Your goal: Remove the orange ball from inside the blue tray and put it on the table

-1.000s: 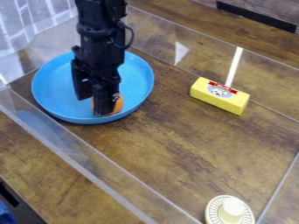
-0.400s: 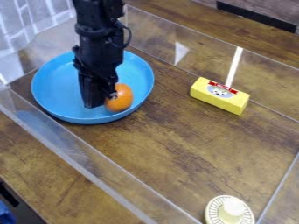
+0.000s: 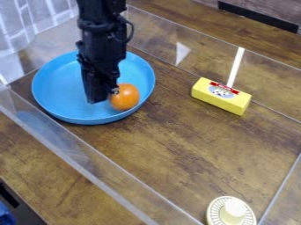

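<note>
The orange ball lies inside the blue tray, on its right half. My gripper reaches straight down into the tray just left of the ball. Its black fingers are shut together with nothing between them, and the ball rests against or very near their right side. The tray sits on the dark wood table at the left.
A yellow rectangular block lies right of the tray, with a white stick rising behind it. A small cream round lid sits at the bottom edge. Clear acrylic panels run along the table's front and back edges.
The fingers closed, and the ball, which was between them, slipped out to the right and rolled a little further right in the tray. The gripper has lifted slightly.
</note>
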Motion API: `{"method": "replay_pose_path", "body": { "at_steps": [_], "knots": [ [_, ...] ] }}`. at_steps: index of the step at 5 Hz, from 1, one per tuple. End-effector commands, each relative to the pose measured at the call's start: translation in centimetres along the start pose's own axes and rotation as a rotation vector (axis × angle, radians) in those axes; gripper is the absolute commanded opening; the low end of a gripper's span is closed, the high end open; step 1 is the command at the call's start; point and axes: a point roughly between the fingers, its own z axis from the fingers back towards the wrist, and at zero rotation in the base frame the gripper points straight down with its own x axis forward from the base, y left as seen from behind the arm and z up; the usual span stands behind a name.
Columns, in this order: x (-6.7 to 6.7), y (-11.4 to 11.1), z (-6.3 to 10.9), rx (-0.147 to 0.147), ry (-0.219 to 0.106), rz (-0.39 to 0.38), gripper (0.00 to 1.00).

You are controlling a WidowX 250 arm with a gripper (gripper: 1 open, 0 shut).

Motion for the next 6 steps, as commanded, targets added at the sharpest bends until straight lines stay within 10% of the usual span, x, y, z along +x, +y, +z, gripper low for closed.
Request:
{"method": "replay_pose_path", "body": {
  "at_steps": [1,2,6],
  "knots": [
    [0.9,1.5,2.7,0.048,-0.086,-0.005,0.00],
    [1.5,1.6,2.7,0.049,-0.099,-0.025,1.00],
    [3.9,2.1,0.6,0.072,-0.147,-0.089,1.00]
  ]
}}
